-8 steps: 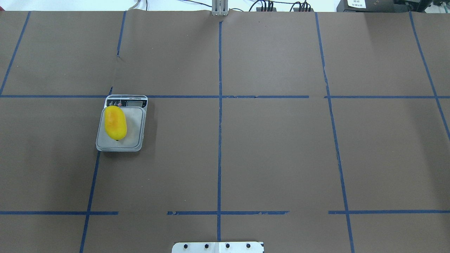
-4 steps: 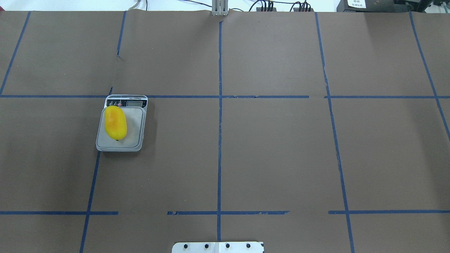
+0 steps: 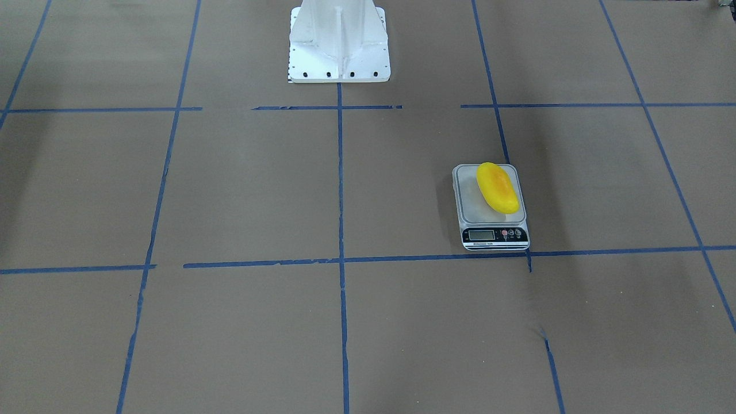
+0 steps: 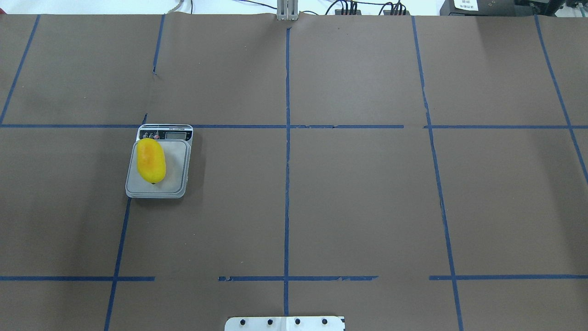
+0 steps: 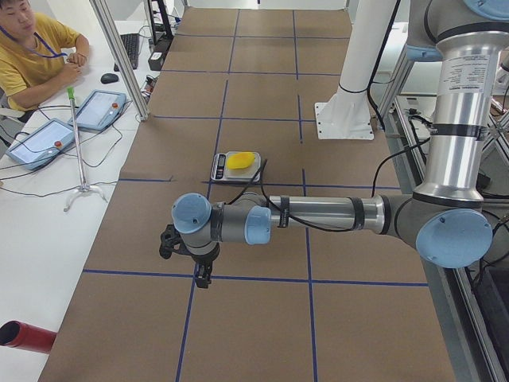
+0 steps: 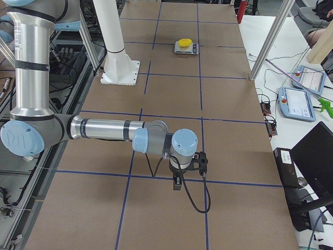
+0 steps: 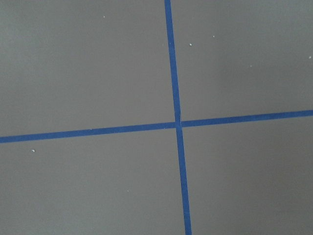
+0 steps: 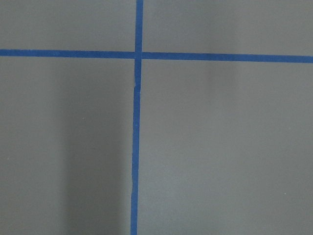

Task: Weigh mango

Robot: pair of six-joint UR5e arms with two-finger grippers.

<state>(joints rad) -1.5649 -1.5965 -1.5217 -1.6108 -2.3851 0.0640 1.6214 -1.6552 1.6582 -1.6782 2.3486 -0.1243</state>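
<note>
The mango lies free on the left part of the platform of a small digital scale, in the left half of the table. It also shows in the front view on the scale, and in both side views. My left gripper hangs over a tape crossing, well short of the scale. My right gripper hangs over the other end of the table. Both show only in side views, so I cannot tell if they are open or shut. Both wrist views show only table cover and tape.
Brown paper with a blue tape grid covers the table. The robot's white base stands at the near middle edge. An operator sits beside the table with tablets and cables.
</note>
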